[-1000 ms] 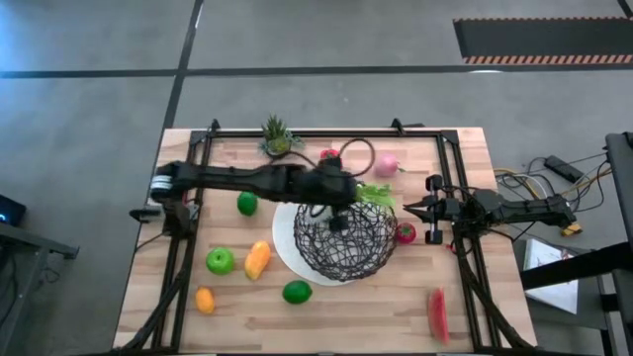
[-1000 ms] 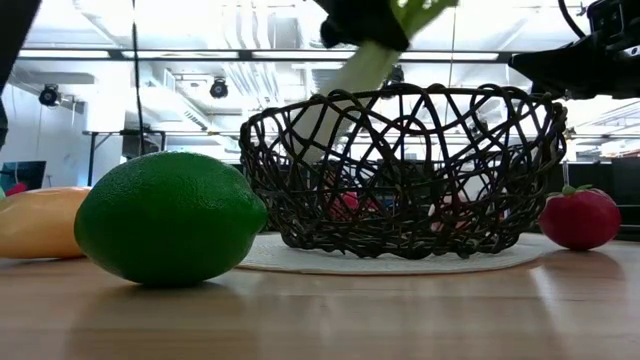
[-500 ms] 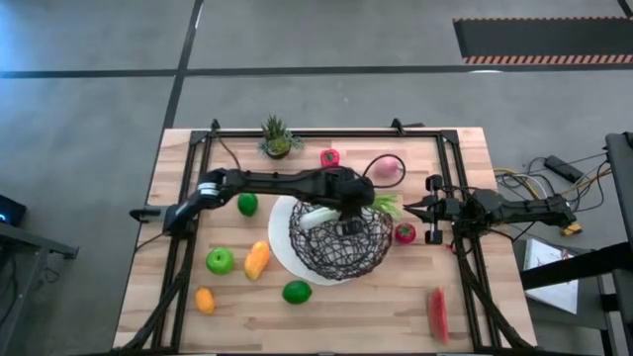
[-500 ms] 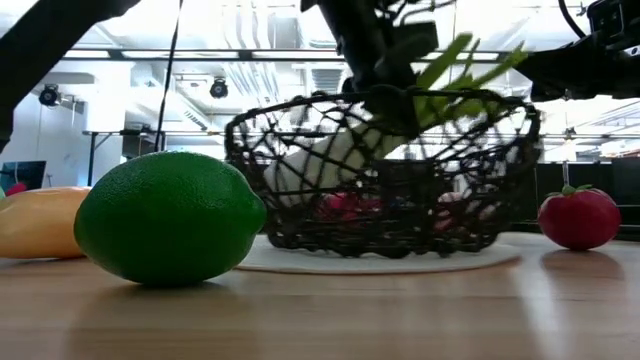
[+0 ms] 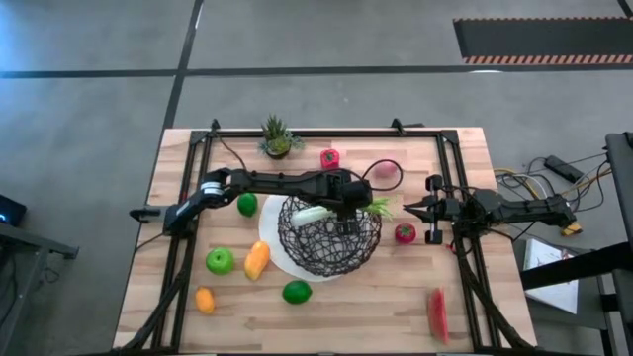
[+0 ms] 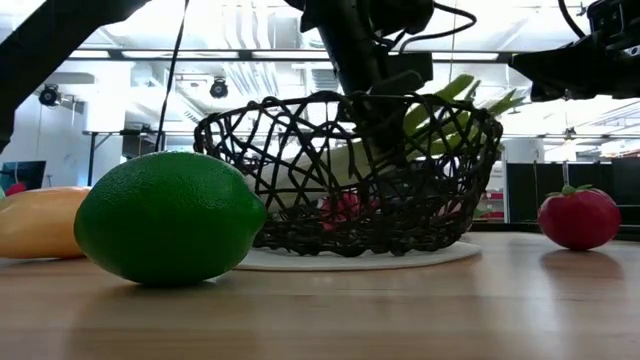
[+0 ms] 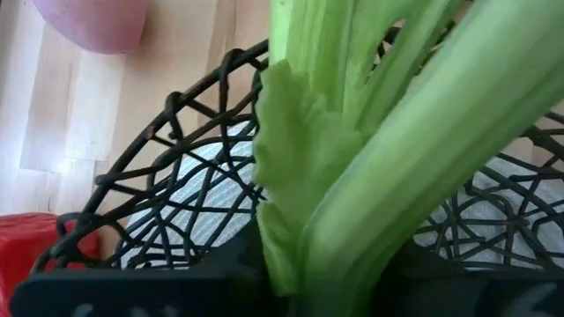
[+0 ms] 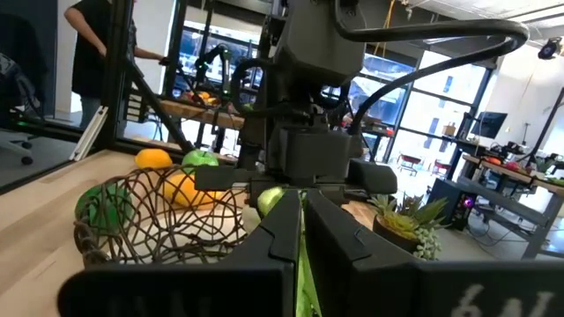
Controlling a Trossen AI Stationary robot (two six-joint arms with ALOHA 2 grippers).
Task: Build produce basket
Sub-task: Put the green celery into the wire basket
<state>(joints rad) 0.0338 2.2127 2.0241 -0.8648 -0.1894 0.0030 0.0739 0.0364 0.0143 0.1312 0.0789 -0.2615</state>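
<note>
The left gripper (image 5: 348, 201) is held over the far rim of the wire basket (image 5: 326, 242), with the celery stalk (image 5: 326, 210) between its fingers. In the left wrist view the stalk (image 7: 370, 176) fills the space between the dark fingers; whether it is clamped or already loosened cannot be told. The pale end of the stalk is seen inside the basket, while its green leafy end juts out over the rim toward the right arm. In the low view the celery (image 6: 440, 110) is tilted in the basket (image 6: 340, 180), and something red is glimpsed through the mesh at the bottom.

The basket is set on a white plate (image 5: 272, 237) near the middle of the wooden table (image 5: 465, 297).

The right gripper (image 5: 407, 208) is parked just beside the basket, its fingers pressed together on nothing, with a red radish (image 5: 405, 233) lying close by it.

Other produce is spread over the table: a lime (image 5: 297, 292), a green apple (image 5: 220, 261), a yellow-orange pepper (image 5: 257, 259), a small orange (image 5: 205, 300), a dark green fruit (image 5: 247, 204), a watermelon slice (image 5: 437, 314), a red piece (image 5: 329, 157) and a pink piece (image 5: 388, 169). A potted plant (image 5: 277, 137) is placed at the far edge.
</note>
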